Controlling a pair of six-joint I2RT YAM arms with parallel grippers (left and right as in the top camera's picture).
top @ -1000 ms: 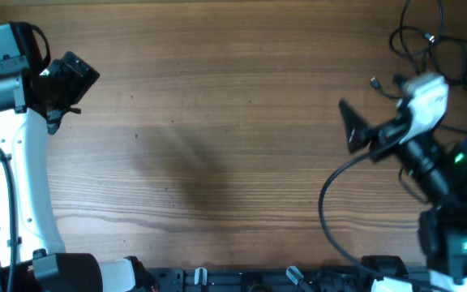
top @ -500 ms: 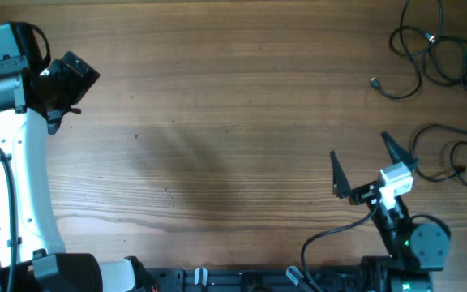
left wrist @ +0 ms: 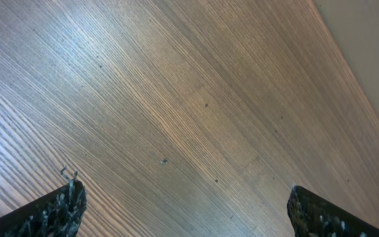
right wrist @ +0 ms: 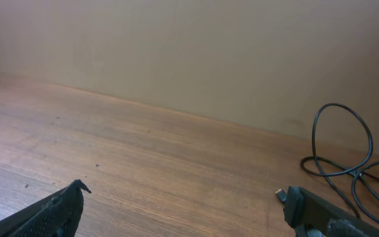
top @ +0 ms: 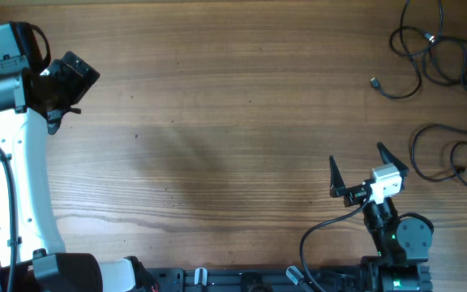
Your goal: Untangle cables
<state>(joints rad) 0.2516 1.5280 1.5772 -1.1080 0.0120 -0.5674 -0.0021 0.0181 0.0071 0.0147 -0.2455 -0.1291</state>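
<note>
Thin black cables [top: 432,50] lie in loose loops at the table's far right top, with a small plug end [top: 374,82] pointing left. Another black cable [top: 452,154] squiggles at the right edge lower down. In the right wrist view cable loops [right wrist: 347,158] lie at the right with a plug end [right wrist: 280,194] beside one finger. My right gripper [top: 357,172] is open and empty near the front edge, left of the lower cable. My left gripper [top: 75,81] is open and empty at the far left, over bare wood [left wrist: 189,131].
The wooden table [top: 217,138] fills the view. A beige wall [right wrist: 189,52] stands behind the table's far edge. The robot bases and a thick arm wire [top: 323,235] sit along the front edge.
My right arm has pulled back from the cables at the top right down to the front edge. The cables lie where they were. The left arm has not moved.
</note>
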